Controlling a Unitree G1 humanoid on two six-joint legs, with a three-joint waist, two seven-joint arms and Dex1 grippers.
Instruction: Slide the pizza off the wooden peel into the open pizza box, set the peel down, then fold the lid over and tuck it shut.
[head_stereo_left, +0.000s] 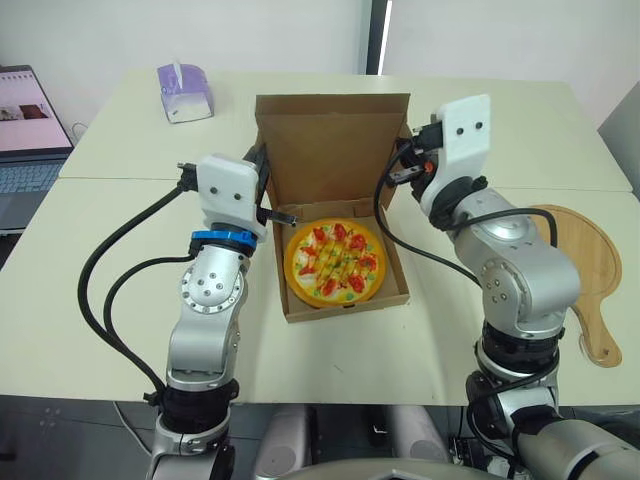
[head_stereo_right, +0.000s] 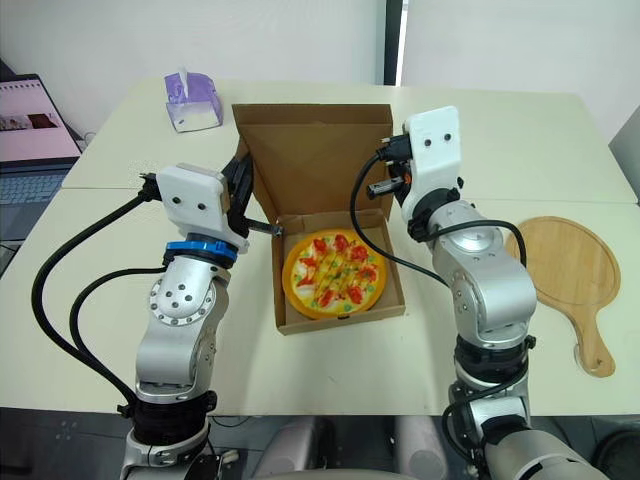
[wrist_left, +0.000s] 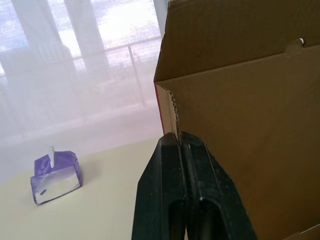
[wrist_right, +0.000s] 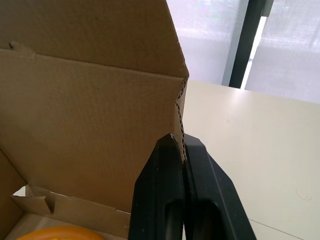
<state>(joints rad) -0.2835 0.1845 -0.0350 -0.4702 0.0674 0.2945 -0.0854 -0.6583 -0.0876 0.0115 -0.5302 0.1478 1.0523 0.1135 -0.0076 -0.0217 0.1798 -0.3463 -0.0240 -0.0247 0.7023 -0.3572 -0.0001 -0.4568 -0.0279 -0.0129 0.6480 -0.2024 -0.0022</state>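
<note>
On the pale desk (head_stereo_left: 100, 300), the round pizza with red and yellow toppings (head_stereo_left: 335, 262) lies flat in the tray of the open brown cardboard pizza box (head_stereo_left: 345, 308). The round wooden peel with a short handle (head_stereo_left: 590, 270) lies flat on the desk to the right of the box, well apart from it. The box's lid (head_stereo_left: 330, 150) stands upright behind the tray. The left gripper (wrist_left: 179, 137) has its jaws pinched on the lid's left edge, and the right gripper (wrist_right: 179, 140) has its jaws pinched on the lid's right edge. Beyond the box to the left sits a purple tissue box (head_stereo_left: 184, 92), with an open laptop (head_stereo_left: 25, 130) farther left.
</note>
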